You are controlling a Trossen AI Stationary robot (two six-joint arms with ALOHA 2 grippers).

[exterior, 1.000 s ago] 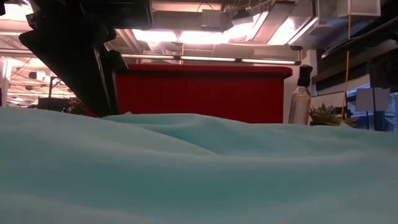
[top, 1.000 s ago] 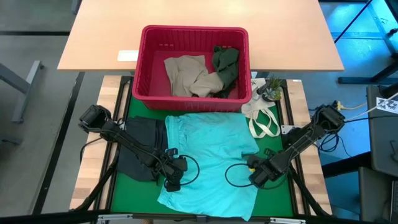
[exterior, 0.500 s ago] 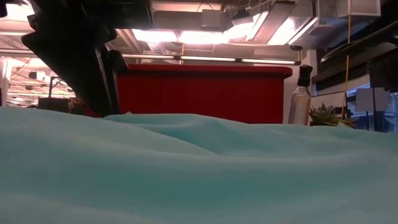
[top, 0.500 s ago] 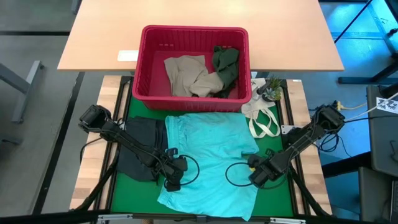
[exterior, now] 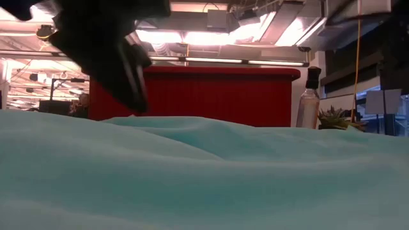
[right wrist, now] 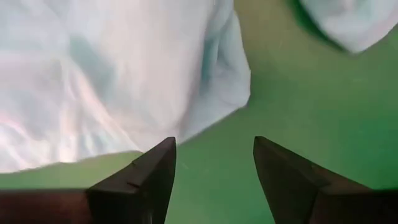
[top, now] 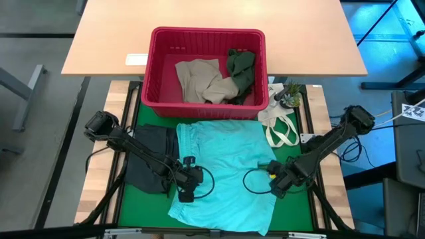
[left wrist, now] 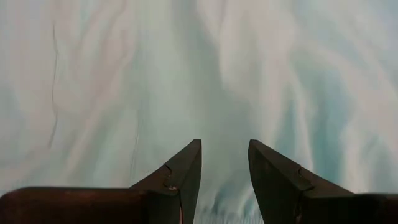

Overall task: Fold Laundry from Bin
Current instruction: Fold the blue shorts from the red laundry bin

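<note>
The light teal cloth garment [top: 226,169] is lying spread on the green worktop [top: 292,212] before the red plastic bin [top: 207,66]. Both claws are standing released: the left claw [top: 186,188] over it, the right claw [top: 277,182] at its edge. Folding is starting; next, gripping an edge.

We see the right gripper [top: 277,180] opened and raised at the teal garment's [top: 226,169] edge.

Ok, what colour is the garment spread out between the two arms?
Light teal. The garment shows best in the high view, lying flat on the green mat.
</note>
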